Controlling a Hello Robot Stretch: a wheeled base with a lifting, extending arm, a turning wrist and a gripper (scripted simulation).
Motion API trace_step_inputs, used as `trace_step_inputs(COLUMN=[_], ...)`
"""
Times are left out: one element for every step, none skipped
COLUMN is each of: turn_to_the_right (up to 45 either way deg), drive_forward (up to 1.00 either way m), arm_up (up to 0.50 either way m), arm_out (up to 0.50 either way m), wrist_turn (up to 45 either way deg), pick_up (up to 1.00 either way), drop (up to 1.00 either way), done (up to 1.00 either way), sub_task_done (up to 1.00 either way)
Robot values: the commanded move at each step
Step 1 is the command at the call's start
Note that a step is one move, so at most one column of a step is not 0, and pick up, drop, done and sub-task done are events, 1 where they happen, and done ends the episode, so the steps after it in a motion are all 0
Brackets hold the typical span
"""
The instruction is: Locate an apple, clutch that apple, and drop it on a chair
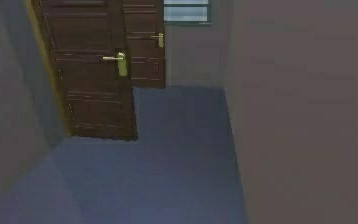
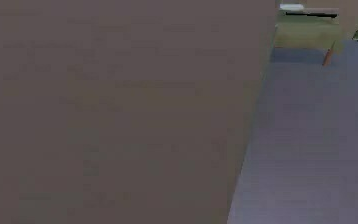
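Observation:
A dark brown panelled door (image 1: 92,70) with a brass handle (image 1: 119,63) stands ajar at the forward view's upper left. A second dark door (image 1: 147,45) with a brass handle is behind it. In the arm side view's upper right corner sits a greenish piece of furniture (image 2: 305,30) with a small orange-red thing (image 2: 327,57) at its foot, too small to name.
Blue-grey floor (image 1: 157,160) runs ahead between a grey wall (image 1: 297,110) on the forward view's right and another grey wall (image 1: 12,110) on its left. A window (image 1: 187,10) is at the far end. A large grey wall (image 2: 117,110) stands close in the arm side view.

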Motion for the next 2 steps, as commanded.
trace_step_inputs(turn_to_the_right=[0.0,3.0], drive_forward=[1.00,0.00], arm_up=[0.00,0.00], arm_out=[0.00,0.00], wrist_turn=[0.0,0.0], pick_up=[0.00,0.00], drop=[0.00,0.00], done=[0.00,0.00], sub_task_done=[0.00,0.00])
